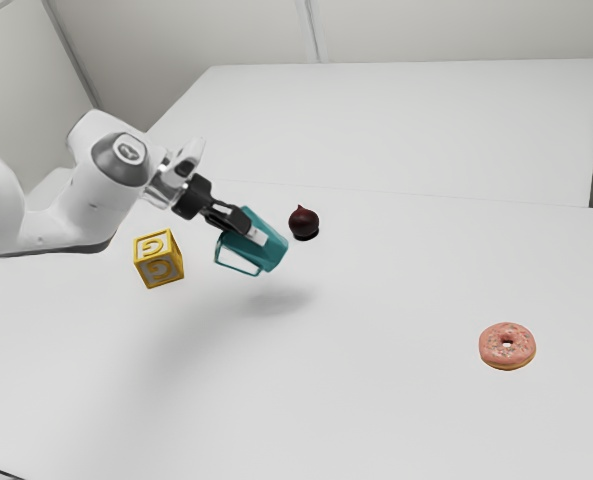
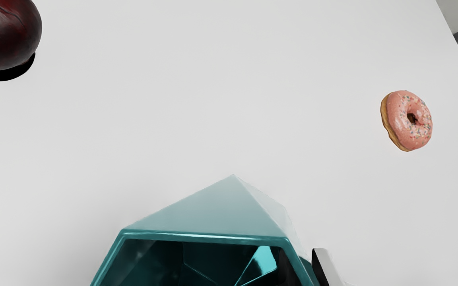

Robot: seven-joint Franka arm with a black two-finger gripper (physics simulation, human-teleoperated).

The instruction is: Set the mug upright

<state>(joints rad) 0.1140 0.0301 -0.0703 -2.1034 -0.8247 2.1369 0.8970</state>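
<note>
The teal mug [image 1: 268, 252] hangs tilted above the table in the exterior view, its handle on the side toward the exterior view's left and a soft shadow under it. My gripper [image 1: 248, 232] is shut on it, a pale fingertip lying against its side. In the wrist view the mug [image 2: 205, 210] shows its angular rim and dark interior. There my gripper [image 2: 303, 274] has one finger outside the mug's wall; a dark shape just inside that wall looks like the other finger, partly hidden.
A dark red onion [image 1: 304, 222] rests on the white table [image 1: 396, 400] just beyond the mug. The yellow letter block [image 1: 159, 259] sits below the arm. Farther off, toward the exterior view's right, lies a pink donut [image 1: 507, 346], with the table's edge beyond it in the wrist view.
</note>
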